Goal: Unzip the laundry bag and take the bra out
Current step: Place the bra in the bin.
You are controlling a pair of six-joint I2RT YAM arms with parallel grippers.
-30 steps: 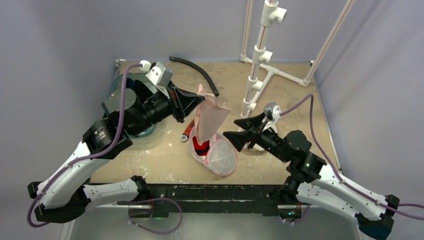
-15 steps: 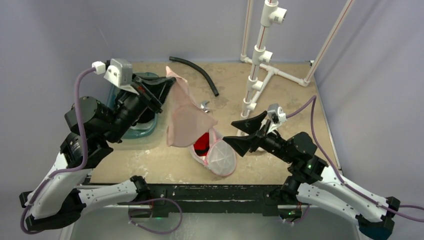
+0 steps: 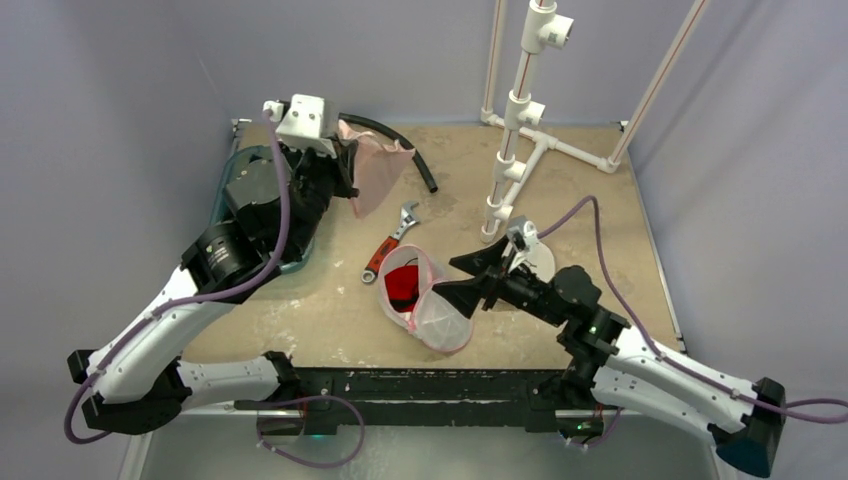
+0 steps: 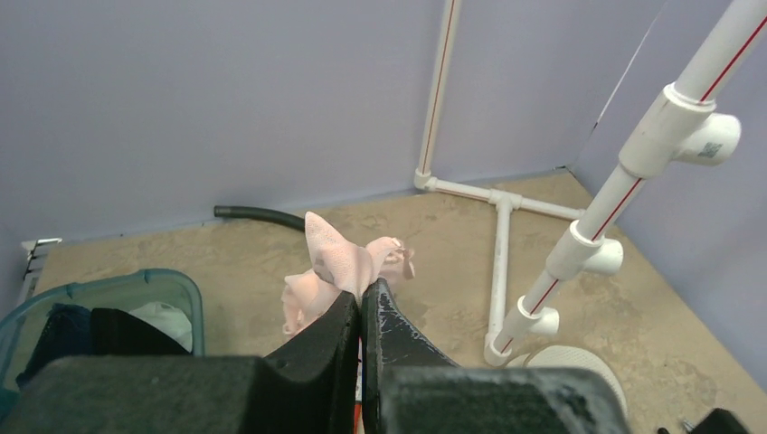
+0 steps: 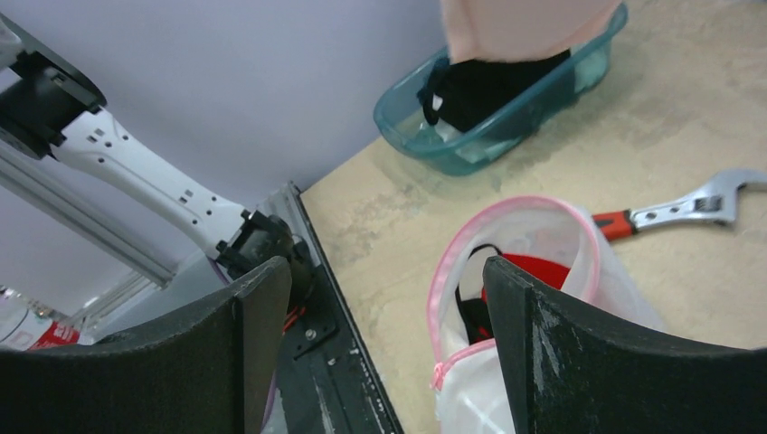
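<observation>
The pink bra (image 3: 378, 168) hangs in the air at the back left, pinched between the fingertips of my left gripper (image 3: 345, 162), which is shut on it. In the left wrist view a bra (image 4: 342, 262) fold sticks up from the shut left gripper (image 4: 362, 291). The white mesh laundry bag (image 3: 438, 312) with pink trim lies unzipped at the table's front centre, a red garment (image 3: 403, 283) inside it. My right gripper (image 3: 450, 278) stands open just right of the bag's mouth, holding nothing. In the right wrist view the bag (image 5: 552, 237) lies beside the right gripper (image 5: 389, 285).
A teal tub (image 5: 506, 122) of dark clothes sits at the left, under the left arm. A red-handled wrench (image 3: 388, 245) lies behind the bag. A black hose (image 3: 405, 145) lies at the back, and a white PVC rack (image 3: 520, 110) and a white disc (image 3: 542, 256) stand further back and right.
My left gripper has carried the bra away from the bag to the back left, near the tub. The right gripper has shifted left and down to the bag's mouth.
</observation>
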